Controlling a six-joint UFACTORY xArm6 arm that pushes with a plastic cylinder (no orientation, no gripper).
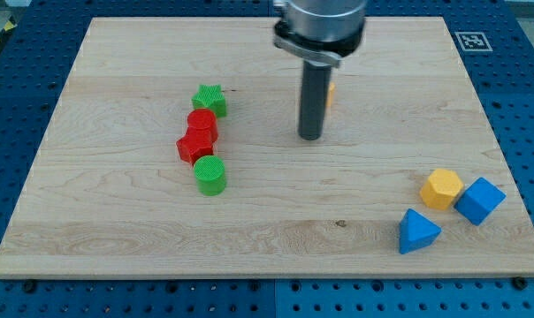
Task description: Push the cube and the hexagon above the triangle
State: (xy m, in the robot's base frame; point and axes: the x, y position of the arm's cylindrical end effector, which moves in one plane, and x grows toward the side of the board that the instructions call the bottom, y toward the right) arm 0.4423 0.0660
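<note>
A blue triangle (418,231) lies near the view's bottom right. A yellow hexagon (441,189) sits just above and to the right of it. A blue cube (479,200) touches the hexagon's right side. My tip (311,137) rests on the board near the middle, far up and to the left of these three blocks. A small orange block (331,93) shows partly behind the rod, its shape hidden.
A cluster stands left of centre: a green star (210,99) on top, a red block (202,123), a red star-like block (194,147) and a green cylinder (210,175) below. The wooden board (117,230) ends at a blue pegboard surround.
</note>
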